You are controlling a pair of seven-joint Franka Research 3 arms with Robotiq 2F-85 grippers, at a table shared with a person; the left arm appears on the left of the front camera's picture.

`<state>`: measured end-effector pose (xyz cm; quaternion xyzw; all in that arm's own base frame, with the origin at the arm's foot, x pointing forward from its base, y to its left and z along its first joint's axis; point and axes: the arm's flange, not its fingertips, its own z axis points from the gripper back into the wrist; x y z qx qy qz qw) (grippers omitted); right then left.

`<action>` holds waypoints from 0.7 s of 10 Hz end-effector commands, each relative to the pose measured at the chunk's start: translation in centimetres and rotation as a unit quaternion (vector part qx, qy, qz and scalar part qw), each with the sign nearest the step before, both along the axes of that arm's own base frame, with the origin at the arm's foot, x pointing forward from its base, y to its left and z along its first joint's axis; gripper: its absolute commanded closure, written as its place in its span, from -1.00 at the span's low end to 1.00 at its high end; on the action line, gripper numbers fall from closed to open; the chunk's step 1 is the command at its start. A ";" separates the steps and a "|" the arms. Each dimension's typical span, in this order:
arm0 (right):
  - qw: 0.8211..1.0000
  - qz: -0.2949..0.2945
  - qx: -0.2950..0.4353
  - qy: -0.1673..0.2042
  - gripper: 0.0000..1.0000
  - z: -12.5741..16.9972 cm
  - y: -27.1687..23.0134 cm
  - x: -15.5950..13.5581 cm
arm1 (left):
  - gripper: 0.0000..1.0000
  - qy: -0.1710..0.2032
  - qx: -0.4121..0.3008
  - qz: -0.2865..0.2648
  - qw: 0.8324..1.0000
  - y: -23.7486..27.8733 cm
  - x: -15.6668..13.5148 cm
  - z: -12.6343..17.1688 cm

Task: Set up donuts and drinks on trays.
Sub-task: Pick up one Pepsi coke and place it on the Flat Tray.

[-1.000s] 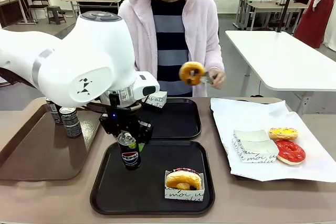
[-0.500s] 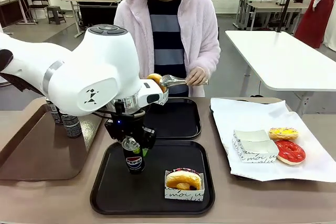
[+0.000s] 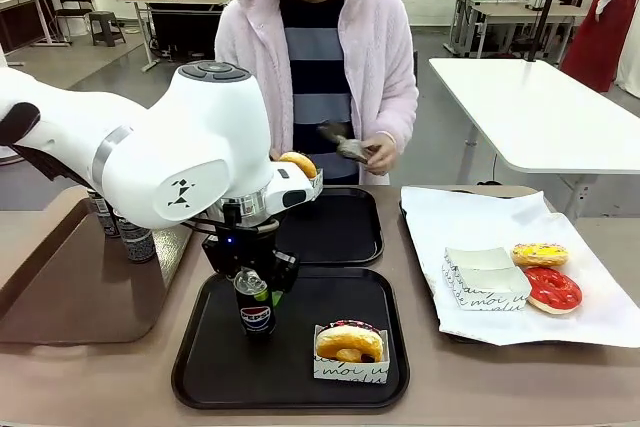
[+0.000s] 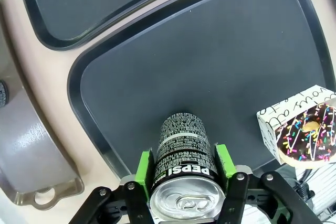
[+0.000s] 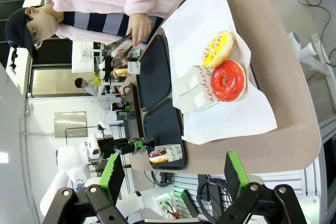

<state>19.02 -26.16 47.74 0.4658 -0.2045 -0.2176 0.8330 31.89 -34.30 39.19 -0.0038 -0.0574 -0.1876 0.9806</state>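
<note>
My left gripper (image 3: 256,292) is shut on a dark Pepsi can (image 3: 257,315), held upright over the left part of the near black tray (image 3: 300,382); whether its base touches the tray floor I cannot tell. In the left wrist view the green pads (image 4: 143,167) clamp the can (image 4: 182,156). A chocolate-topped donut (image 3: 349,341) in a white holder sits at this tray's front right. At the far black tray (image 3: 340,232), the person holds up a glazed donut (image 3: 298,163) in a holder at the back left. My right gripper (image 5: 174,178) is open, well off the table.
A glossy brown tray (image 3: 60,297) at the left holds two more cans (image 3: 134,238). At the right, a paper-lined tray (image 3: 590,322) carries a yellow donut (image 3: 540,254), a red donut (image 3: 553,290) and spare holders (image 3: 484,279). The person holds tongs (image 3: 345,144) behind the far tray.
My left gripper has lowered the Pepsi can and shifted it slightly right over the near tray. The person set a glazed donut into a holder held up at the far tray and drew the tongs back.
</note>
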 end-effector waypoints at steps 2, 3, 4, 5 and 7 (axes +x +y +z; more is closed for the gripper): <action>1.000 0.004 0.002 -0.001 -1.00 -0.1 -0.1 -0.2 | -0.16 -0.018 0.005 0.011 1.000 -0.5 -0.5 -0.6; 1.000 0.004 0.002 -0.001 -1.00 -0.1 -0.1 -0.2 | -0.36 -0.016 0.004 0.008 1.000 -0.5 -0.5 -0.7; 1.000 0.004 0.002 -0.001 -1.00 -0.1 -0.1 -0.2 | -1.00 -0.014 0.004 0.007 1.000 -0.5 -0.5 -0.7; 1.000 0.004 0.002 -0.001 -1.00 -0.1 -0.1 -0.2 | -1.00 -0.014 0.002 0.007 1.000 -0.4 -0.5 -0.6; 1.000 0.004 0.002 -0.001 -1.00 -0.1 -0.1 -0.2 | -0.78 -0.012 -0.004 0.007 1.000 -0.1 -0.7 0.1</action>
